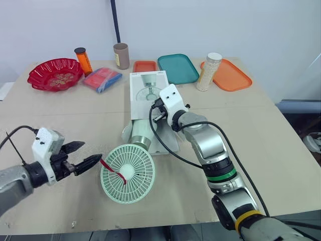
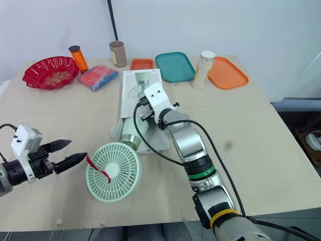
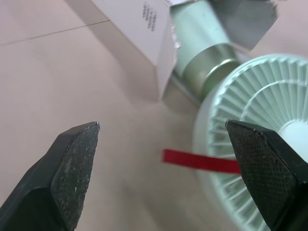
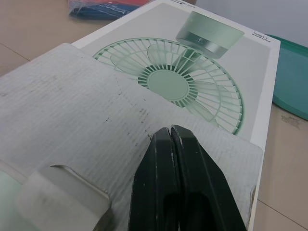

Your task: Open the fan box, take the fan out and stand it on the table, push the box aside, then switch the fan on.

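Your left fingers (image 3: 72, 163) spread wide, holding nothing. Left gripper (image 1: 91, 152) sits at fan's (image 1: 128, 173) left rim, free end of red strap (image 1: 113, 169) between tips: likely just let go and drawing back. Your right gripper (image 4: 169, 132) has fingers pressed together, tips down on open flap (image 4: 72, 96), probably pinning box (image 1: 148, 88) mid-table. Fan lies flat, head out on near side, base still in box mouth.

Bright, even, diffuse light from above. Soft, faint shadows hug the fan (image 1: 135, 182) and the box (image 1: 148, 90) on the matte, evenly lit table (image 1: 65, 115).
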You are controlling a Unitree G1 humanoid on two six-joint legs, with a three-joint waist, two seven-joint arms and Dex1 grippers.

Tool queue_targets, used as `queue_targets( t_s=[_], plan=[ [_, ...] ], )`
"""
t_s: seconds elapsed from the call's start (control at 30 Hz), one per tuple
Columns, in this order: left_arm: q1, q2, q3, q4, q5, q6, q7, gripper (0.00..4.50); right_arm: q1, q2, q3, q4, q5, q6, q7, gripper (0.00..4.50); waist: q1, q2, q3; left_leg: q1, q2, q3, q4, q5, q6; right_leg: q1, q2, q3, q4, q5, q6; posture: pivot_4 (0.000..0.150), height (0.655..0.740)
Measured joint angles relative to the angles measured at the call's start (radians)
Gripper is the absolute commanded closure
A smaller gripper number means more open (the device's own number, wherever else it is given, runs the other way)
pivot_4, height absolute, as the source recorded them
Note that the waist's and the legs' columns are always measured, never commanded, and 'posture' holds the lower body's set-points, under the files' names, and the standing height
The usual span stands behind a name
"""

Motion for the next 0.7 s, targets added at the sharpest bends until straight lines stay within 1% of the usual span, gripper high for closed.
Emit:
queue_targets(
  t_s=[0.03, 0.07, 0.1, 0.17, 0.2, 0.33, 0.43, 0.47, 0.53, 0.6, 0.7],
  plan=[
    [-0.013, 0.027, -0.004, 0.046, 0.069, -0.045, -0.113, 0.02, 0.0, -0.006, -0.001, 0.002, 0.003, -0.01, 0.01, 4.5, 0.0, 0.0, 0.0, -0.001, 0.0, 0.0, 0.0, 0.0, 0.0, -0.001, 0.0, 0.0, 0.0, 0.0, 0.0, 0.15, 0.74],
    [-0.041, 0.057, -0.004, 0.091, 0.11, -0.076, -0.19, 0.02, 0.0, -0.012, -0.003, 0.004, 0.008, -0.02, 0.023, 4.5, -0.001, -0.001, 0.0, -0.002, 0.001, -0.001, 0.0, 0.0, 0.0, -0.002, 0.001, -0.001, 0.0, 0.0, 0.0, 0.15, 0.74],
    [-0.056, 0.07, -0.003, 0.114, 0.13, -0.092, -0.224, 0.02, 0.0, -0.014, -0.004, 0.004, 0.011, -0.022, 0.028, 4.5, 0.0, -0.001, 0.0, -0.003, 0.001, -0.001, 0.0, 0.0, 0.0, -0.002, 0.001, -0.001, 0.0, 0.0, 0.0, 0.15, 0.74],
    [-0.112, 0.097, -0.003, 0.184, 0.222, -0.177, -0.364, 0.02, 0.0, -0.018, -0.013, 0.006, 0.029, -0.031, 0.05, 4.5, -0.003, 0.0, 0.001, -0.004, 0.001, 0.0, 0.0, 0.0, 0.0, -0.003, 0.001, 0.0, 0.0, 0.001, 0.0, 0.15, 0.74],
    [-0.127, 0.101, -0.011, 0.205, 0.252, -0.21, -0.406, 0.02, 0.0, -0.02, -0.019, 0.006, 0.035, -0.032, 0.057, 4.5, -0.003, 0.0, 0.001, -0.004, 0.001, 0.0, 0.0, 0.0, 0.0, -0.003, 0.0, 0.0, 0.0, 0.001, 0.0, 0.15, 0.74],
    [-0.145, 0.103, -0.033, 0.243, 0.304, -0.265, -0.477, 0.02, 0.0, -0.023, -0.035, 0.007, 0.048, -0.031, 0.07, 4.5, -0.004, 0.001, 0.001, -0.004, 0.001, 0.0, 0.0, 0.0, 0.001, -0.003, 0.001, -0.001, 0.0, 0.001, 0.0, 0.15, 0.74],
    [-0.157, 0.103, -0.067, 0.292, 0.376, -0.361, -0.573, 0.02, 0.0, -0.029, -0.041, 0.006, 0.062, -0.03, 0.082, 4.5, -0.004, 0.001, 0.001, -0.005, 0.001, 0.0, 0.0, 0.0, 0.001, -0.004, 0.001, -0.001, 0.0, 0.001, -0.001, 0.15, 0.74],
    [-0.157, 0.101, -0.093, 0.316, 0.43, -0.444, -0.648, 0.02, 0.0, -0.035, -0.045, 0.005, 0.068, -0.027, 0.089, 4.5, -0.004, 0.001, 0.001, -0.005, 0.002, 0.0, 0.0, 0.0, 0.001, -0.004, 0.001, -0.001, 0.001, 0.002, -0.001, 0.15, 0.74],
    [-0.166, 0.096, -0.115, 0.345, 0.464, -0.517, -0.715, 0.02, 0.0, -0.046, -0.046, -0.008, 0.08, -0.014, 0.104, 4.5, -0.004, 0.001, 0.002, -0.006, 0.002, 0.0, 0.0, 0.001, 0.001, -0.004, 0.001, -0.001, 0.001, 0.002, 0.0, 0.15, 0.74],
    [-0.178, 0.055, -0.145, 0.409, 0.505, -0.671, -0.852, 0.02, -0.004, -0.083, -0.079, -0.031, 0.11, 0.007, 0.133, 4.5, -0.003, 0.001, 0.002, -0.006, 0.002, 0.0, 0.001, 0.001, 0.002, -0.004, 0.001, -0.001, 0.001, 0.003, 0.0, 0.15, 0.74],
    [-0.2, 0.032, -0.148, 0.418, 0.504, -0.665, -0.854, 0.02, -0.006, -0.095, -0.094, -0.05, 0.131, 0.026, 0.147, 4.5, -0.003, 0.002, 0.002, -0.006, 0.001, 0.0, 0.001, 0.001, 0.003, -0.004, 0.001, -0.002, 0.001, 0.003, 0.0, 0.15, 0.74]
  ],
)
